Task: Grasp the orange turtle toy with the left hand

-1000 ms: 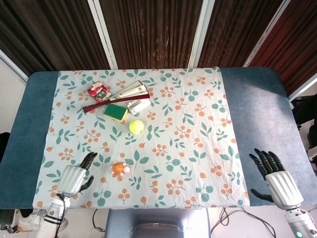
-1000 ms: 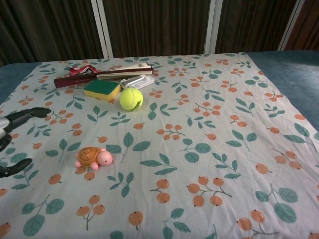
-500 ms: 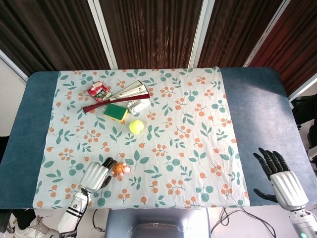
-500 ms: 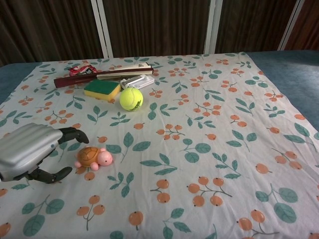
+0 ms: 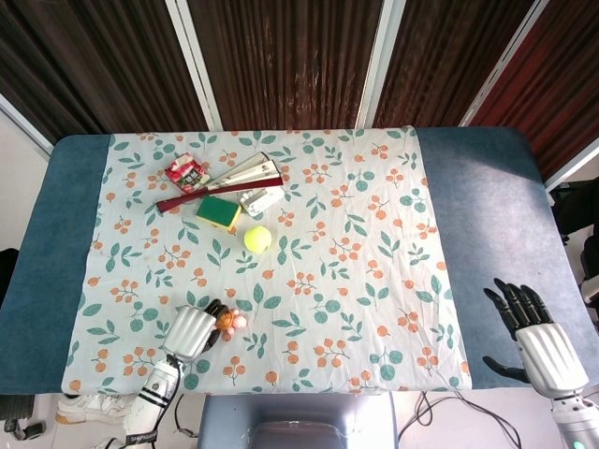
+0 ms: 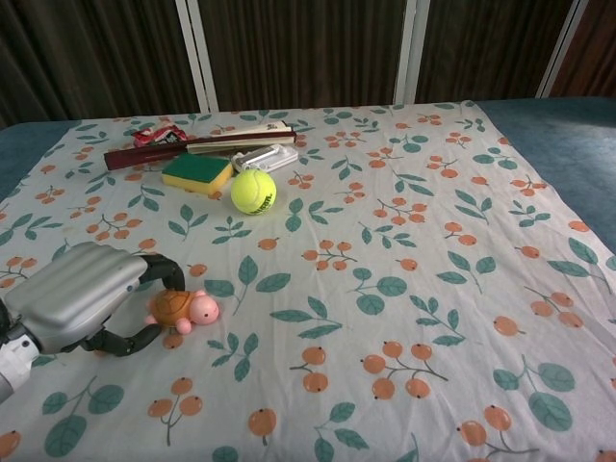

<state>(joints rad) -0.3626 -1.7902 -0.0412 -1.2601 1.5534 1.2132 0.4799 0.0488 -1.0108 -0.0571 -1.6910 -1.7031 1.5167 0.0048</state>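
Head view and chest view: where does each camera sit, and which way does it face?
Head view: high above the near edge, facing steeply down on the table; shows left hand and right hand.
Chest view: low at the near edge, facing forward across the cloth; shows only the left hand.
Shared: orange turtle toy, tennis ball, sponge.

There is a dark brand mark printed across the tennis ball (image 6: 253, 191), and it is too small and blurred to spell out. The red packet (image 5: 188, 172) at the far side of the surface carries print that cannot be read. Nothing else bears readable text, numbers or signs.
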